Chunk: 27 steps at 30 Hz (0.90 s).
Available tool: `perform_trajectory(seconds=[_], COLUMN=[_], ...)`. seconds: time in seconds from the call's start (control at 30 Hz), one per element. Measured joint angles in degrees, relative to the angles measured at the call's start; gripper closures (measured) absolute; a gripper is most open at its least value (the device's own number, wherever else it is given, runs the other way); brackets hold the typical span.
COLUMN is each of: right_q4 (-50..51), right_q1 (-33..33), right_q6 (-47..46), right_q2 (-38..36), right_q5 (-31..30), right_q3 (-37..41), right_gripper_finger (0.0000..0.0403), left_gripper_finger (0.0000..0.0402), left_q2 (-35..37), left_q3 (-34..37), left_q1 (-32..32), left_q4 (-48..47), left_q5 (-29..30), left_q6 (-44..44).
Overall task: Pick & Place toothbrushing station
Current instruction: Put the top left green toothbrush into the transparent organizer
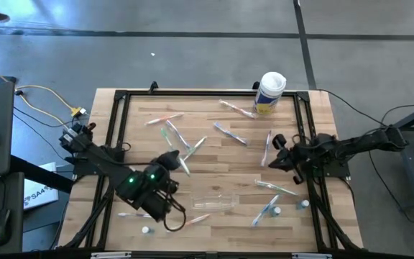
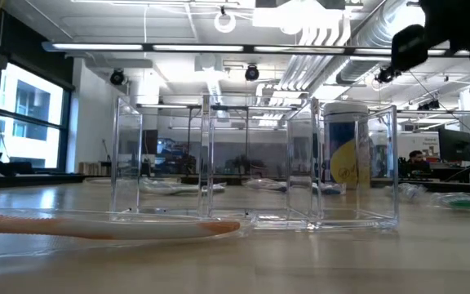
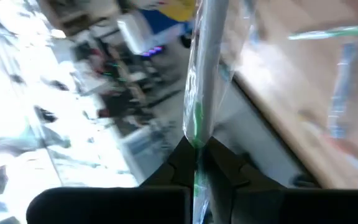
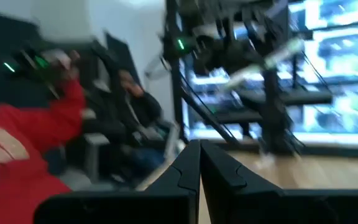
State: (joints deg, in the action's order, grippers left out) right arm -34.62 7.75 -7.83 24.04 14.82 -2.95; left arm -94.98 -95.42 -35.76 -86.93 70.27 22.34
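A: Start with what sits nearest the table-level camera. What is it?

B: A pink-handled toothbrush lying flat, and just behind it the clear organiser, upright with its compartments open at the top. From above it shows only as a faint outline, the same organiser at the near middle of the table.

A: And it looks empty?

B: As far as I can tell through the clear walls, yes. The brushes lie scattered over the wood, so I judge the filling has hardly begun.

A: Where are the arms?

B: The left gripper hangs just left of the organiser. Its own camera shows the fingers pressed together on a wrapped, green-handled toothbrush that sticks out on both sides of the tips (held near its middle, probably so it can be dropped in upright).

A: The overhead view can't confirm that?

B: It shows a pale sliver by the tips, nothing surer. Only the wrist view settles the grip.

A: The right side?

B: The right gripper waits over the table's right part, fingers fully closed and holding nothing.

A: Farthest back?

B: A white canister with a yellow label, standing at the far edge, also visible through the organiser from table level.
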Motion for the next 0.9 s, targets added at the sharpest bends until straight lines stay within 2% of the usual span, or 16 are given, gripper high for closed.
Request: perform_trajectory(seconds=[0.07,0.17,0.33,0.5,0.6,0.7,0.9], right_q4=[-2.71,-5.73,-8.05,-7.63,-7.22,-7.19,-7.65], right_q1=[0.02,0.0,0.0,-0.03,0.0,-0.03,-0.03], right_q6=[-1.41,-2.75,-2.26,0.4,0.06,-0.99,-3.22], right_q2=[0.06,0.93,2.51,4.55,6.5,8.71,13.03], right_q5=[0.55,-1.36,-5.63,-9.31,-9.73,-10.42,-13.97], right_q3=[-0.07,-0.15,-0.16,-0.65,-1.97,-2.99,-4.51], right_gripper_finger=[0.04,0.04,0.04,0.0393,0.0362,0.0312,0.0216], left_gripper_finger=[0.0391,0.0391,0.0391,0.0391,0.0391,0.0391,0.0391], left_q2=[0.0,0.0,-1.23,-4.25,-7.29,-10.79,-14.66], left_q3=[0.0,-0.02,-0.1,-0.15,-0.15,-0.08,-0.14], left_q1=[0.07,1.63,5.45,8.13,8.97,9.61,10.26], left_q4=[4.59,16.58,40.41,45.9,49.1,55.5,72.27], left_q5=[2.77,5.24,3.42,-1.74,-2.99,-5.02,-10.04], left_q6=[5.38,20.33,44.62,54.25,60.86,68.18,79.83])
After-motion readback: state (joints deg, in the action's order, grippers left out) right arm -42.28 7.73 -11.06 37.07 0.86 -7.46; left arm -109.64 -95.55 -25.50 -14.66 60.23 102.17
